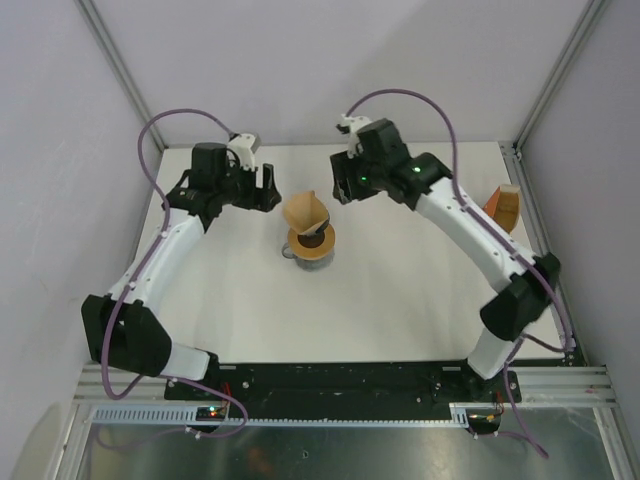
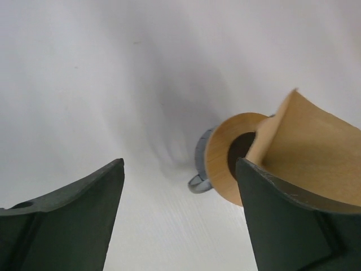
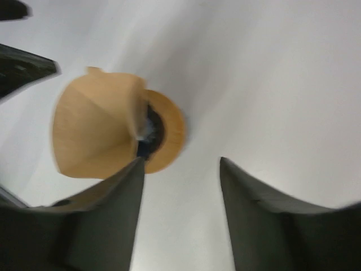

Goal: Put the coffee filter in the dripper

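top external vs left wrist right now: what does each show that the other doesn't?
Top external only: the right gripper, both arms whole, and an orange-brown item at the table's right edge. Left wrist only: a closer look at the dripper. Both: its blue-grey wall and loop handle poking out behind the amber disc, the coffee filter, spread open and leaning over the disc, and the open left gripper, holding nothing.
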{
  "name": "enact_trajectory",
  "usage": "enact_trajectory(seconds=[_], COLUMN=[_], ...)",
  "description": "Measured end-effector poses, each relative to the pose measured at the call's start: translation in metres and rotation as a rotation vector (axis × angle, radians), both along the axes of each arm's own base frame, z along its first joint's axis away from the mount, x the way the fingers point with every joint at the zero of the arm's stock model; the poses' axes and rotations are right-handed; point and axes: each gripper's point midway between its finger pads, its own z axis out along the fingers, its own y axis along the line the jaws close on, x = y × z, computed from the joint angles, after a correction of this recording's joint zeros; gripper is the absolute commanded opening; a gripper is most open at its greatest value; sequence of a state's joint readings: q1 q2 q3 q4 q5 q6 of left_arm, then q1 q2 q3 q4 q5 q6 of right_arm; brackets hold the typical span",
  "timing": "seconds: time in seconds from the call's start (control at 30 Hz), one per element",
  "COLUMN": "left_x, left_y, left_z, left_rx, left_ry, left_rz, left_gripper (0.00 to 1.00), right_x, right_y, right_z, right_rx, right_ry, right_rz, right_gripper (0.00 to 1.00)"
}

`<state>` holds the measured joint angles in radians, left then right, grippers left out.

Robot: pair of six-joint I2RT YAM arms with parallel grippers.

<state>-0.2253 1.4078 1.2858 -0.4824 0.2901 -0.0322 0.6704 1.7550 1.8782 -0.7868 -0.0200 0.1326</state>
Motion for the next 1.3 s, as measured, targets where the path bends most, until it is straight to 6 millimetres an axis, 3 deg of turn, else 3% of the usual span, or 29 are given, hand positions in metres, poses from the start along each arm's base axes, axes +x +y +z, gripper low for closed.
enact_trajectory(seconds=[0.03,0.1,0.33,0.47,0.67,0.83,1.1,1.3], left_x=[0.002,0.007,0.021,0.021,0.019,0.012,-0.006,-0.007], left_y=[0.005,0.017,0.078,0.110,0.142,0.149,0.138,0.137], left_z=[0.000,0.002,0.010,-0.001,-0.038,-0.065,-0.099,-0.099], left_rx=[0.007,0.018,0.035,0.044,0.073,0.086,0.054,0.029], left_ry=[-0.005,-0.017,-0.164,-0.245,-0.307,-0.312,-0.329,-0.369], left_rz=[0.012,0.050,0.238,0.339,0.453,0.482,0.434,0.436], left_gripper=[0.93,0.98,1.00,1.00,1.00,1.00,0.99,1.00], right_x=[0.001,0.007,0.029,0.029,0.024,0.014,0.014,0.016], right_y=[-0.010,-0.041,-0.202,-0.247,-0.275,-0.289,-0.295,-0.296], right_z=[0.002,0.008,-0.007,-0.022,-0.057,-0.083,-0.090,-0.087], right_rx=[0.009,0.048,0.160,0.148,0.099,0.069,0.056,0.061], right_ry=[-0.005,-0.040,-0.114,-0.153,-0.212,-0.277,-0.379,-0.427], right_rz=[-0.027,-0.095,-0.499,-0.616,-0.673,-0.684,-0.668,-0.661], right_gripper=[0.87,0.96,0.99,0.99,0.99,0.99,0.99,0.99])
